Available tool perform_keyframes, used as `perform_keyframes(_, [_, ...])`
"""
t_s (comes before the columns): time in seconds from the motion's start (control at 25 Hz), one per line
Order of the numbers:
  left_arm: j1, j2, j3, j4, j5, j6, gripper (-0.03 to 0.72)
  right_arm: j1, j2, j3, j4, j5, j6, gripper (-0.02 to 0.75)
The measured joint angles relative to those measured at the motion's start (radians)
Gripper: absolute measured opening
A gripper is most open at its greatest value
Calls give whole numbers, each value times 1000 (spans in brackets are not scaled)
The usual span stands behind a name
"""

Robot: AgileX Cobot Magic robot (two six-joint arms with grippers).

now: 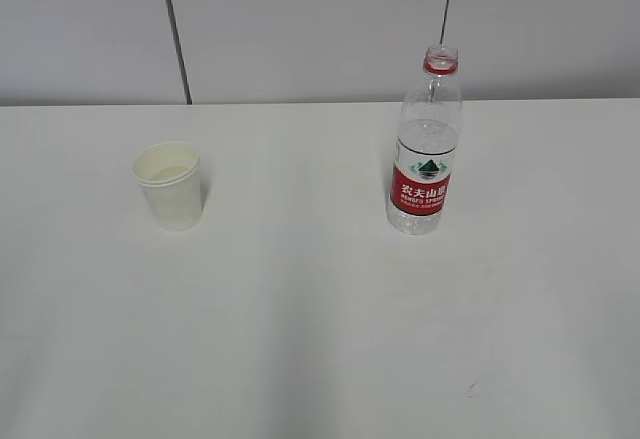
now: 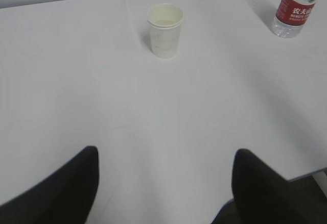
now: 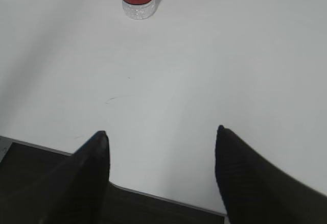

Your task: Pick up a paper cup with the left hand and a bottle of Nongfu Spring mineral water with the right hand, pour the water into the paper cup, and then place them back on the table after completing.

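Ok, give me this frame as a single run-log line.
paper cup: upright on table, ungrasped | bottle: upright, uncapped, ungrasped | left gripper: open, short of cup | right gripper: open, short of bottle

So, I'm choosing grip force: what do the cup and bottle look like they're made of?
The cup looks like matte white paper, opaque with a rolled rim. The bottle looks like thin clear glossy plastic: you can see through it, with a red printed label and no cap.

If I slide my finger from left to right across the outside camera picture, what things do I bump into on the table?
paper cup → water bottle, both standing upright and apart on the white table.
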Motion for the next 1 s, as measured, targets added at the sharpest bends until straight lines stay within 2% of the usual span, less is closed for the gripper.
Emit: perform_keyframes(1.0, [30,0,0,-34,-1,0,499,0,0,0,0,0,0,482])
